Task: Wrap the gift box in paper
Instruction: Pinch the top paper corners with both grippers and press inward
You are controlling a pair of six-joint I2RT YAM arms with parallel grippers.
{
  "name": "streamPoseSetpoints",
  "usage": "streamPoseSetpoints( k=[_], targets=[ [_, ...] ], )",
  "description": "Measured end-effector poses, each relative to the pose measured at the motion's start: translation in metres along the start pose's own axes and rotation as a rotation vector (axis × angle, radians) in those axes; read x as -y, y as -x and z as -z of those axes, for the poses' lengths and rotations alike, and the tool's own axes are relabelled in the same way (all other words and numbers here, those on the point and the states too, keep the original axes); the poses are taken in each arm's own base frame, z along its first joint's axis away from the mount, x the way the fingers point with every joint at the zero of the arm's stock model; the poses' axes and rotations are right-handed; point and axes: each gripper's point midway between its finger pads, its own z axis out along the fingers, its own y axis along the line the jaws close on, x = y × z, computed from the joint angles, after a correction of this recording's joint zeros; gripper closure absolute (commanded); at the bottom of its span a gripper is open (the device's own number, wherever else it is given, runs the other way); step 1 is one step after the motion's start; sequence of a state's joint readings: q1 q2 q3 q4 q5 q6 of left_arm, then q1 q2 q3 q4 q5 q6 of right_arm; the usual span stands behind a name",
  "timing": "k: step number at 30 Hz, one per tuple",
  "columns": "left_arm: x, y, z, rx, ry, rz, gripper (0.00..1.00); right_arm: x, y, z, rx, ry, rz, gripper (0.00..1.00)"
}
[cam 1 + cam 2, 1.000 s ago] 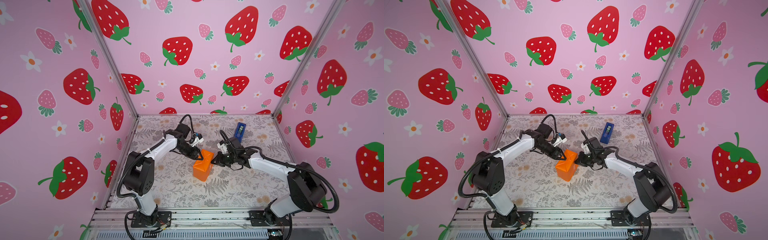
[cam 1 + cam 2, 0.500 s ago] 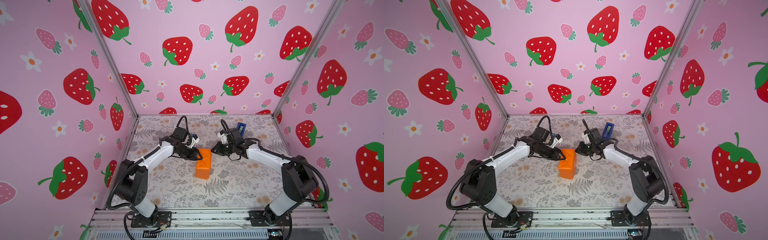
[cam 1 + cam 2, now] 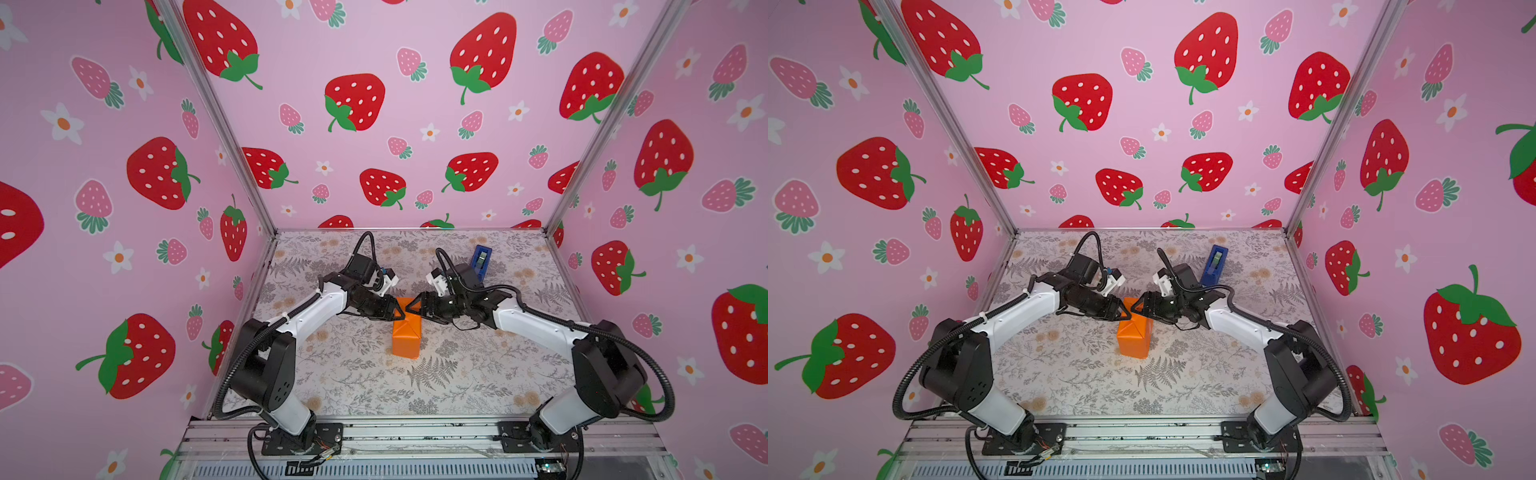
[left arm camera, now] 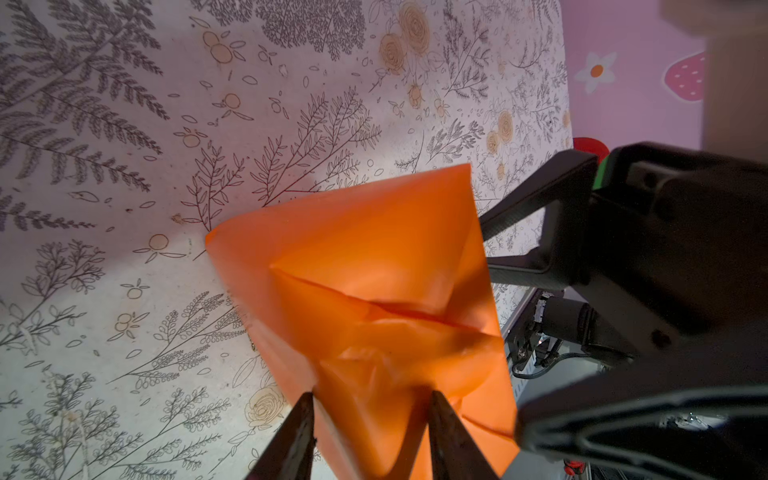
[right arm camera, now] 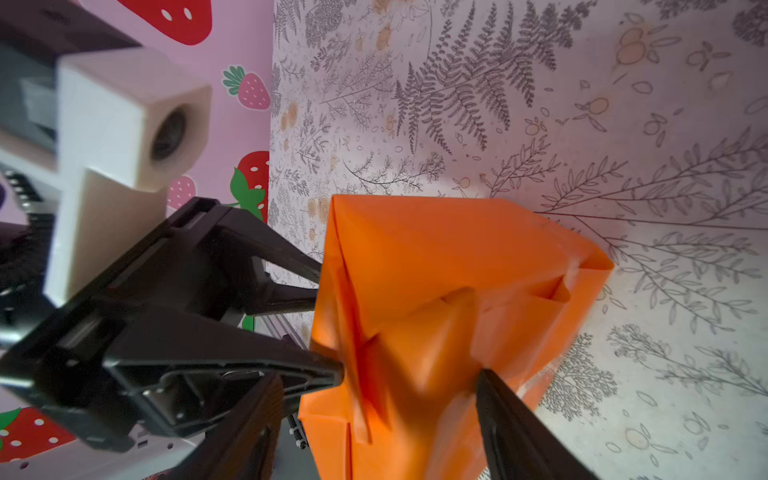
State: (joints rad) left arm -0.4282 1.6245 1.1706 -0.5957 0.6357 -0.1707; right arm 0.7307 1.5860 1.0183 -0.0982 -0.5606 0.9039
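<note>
Grey-and-tan floral table covering is lying flat under pink strawberry walls, and here's the action. The left gripper is standing with jaws part-spread, tips touching one end of the paper. The right gripper is facing it, jaws spread wide, pinching nothing. The gift box is sitting hidden inside that orange parcel, mid-table. Nothing's clamping the loose end folds, so they're likely threatening to spring open, and a hard nudge could be tipping the parcel. The tape dispenser is waiting behind the right arm.
</note>
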Motion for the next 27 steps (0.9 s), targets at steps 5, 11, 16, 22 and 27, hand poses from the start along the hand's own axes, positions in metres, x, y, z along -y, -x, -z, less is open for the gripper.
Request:
streamPoseSetpoints(
  k=[5,11,16,22,27],
  targets=[
    [0.0,0.0,0.0,-0.002,0.0,0.005,0.55,0.009,-0.005,-0.005,-0.02,-0.029,-0.023,0.39],
    [0.0,0.0,0.0,-0.004,0.001,0.013,0.55,0.013,-0.007,-0.006,-0.022,-0.052,-0.032,0.56],
    [-0.001,0.001,0.001,0.0,0.009,0.028,0.55,0.013,-0.006,-0.004,-0.014,-0.054,-0.03,0.66],
    [-0.003,0.007,0.009,0.044,0.053,0.074,0.55,0.008,-0.001,-0.003,0.007,-0.038,-0.003,0.73],
    [0.0,0.018,0.021,0.125,0.071,0.125,0.55,0.007,0.001,-0.003,0.012,-0.034,0.006,0.74]
  ],
)
